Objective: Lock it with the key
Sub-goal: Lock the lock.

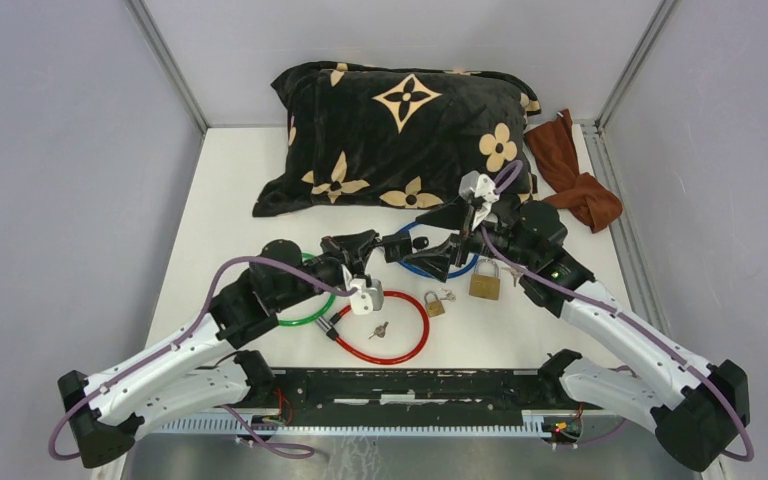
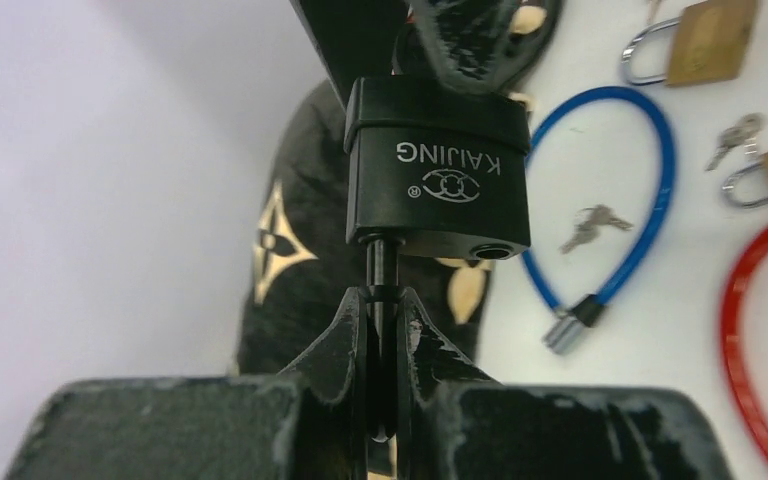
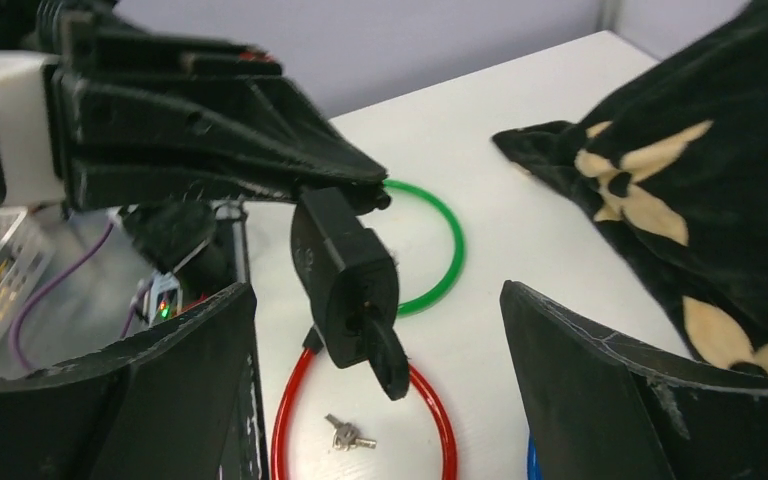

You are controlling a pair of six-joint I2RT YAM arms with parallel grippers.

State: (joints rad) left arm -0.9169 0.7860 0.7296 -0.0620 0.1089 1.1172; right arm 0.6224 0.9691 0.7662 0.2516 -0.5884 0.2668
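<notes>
A black padlock (image 2: 438, 170) marked KAIJING hangs above the table, and my left gripper (image 2: 383, 295) is shut on its thin shackle (image 2: 381, 262). From the top the padlock (image 1: 401, 245) sits between the two grippers, with the left gripper (image 1: 384, 247) on its left. A black-headed key (image 3: 385, 355) sticks out of the padlock (image 3: 345, 270) at its free end. My right gripper (image 3: 376, 290) stands wide open around that end, its fingers (image 3: 580, 370) well apart from lock and key. The right gripper (image 1: 438, 250) reaches in from the right.
On the table lie a blue cable lock (image 1: 465, 268), a red cable lock (image 1: 385, 325) with small keys (image 1: 379, 329) inside its loop, a green one (image 1: 310, 308) and two brass padlocks (image 1: 485, 283) (image 1: 434, 303). A black pillow (image 1: 400, 135) and brown cloth (image 1: 575, 180) lie behind.
</notes>
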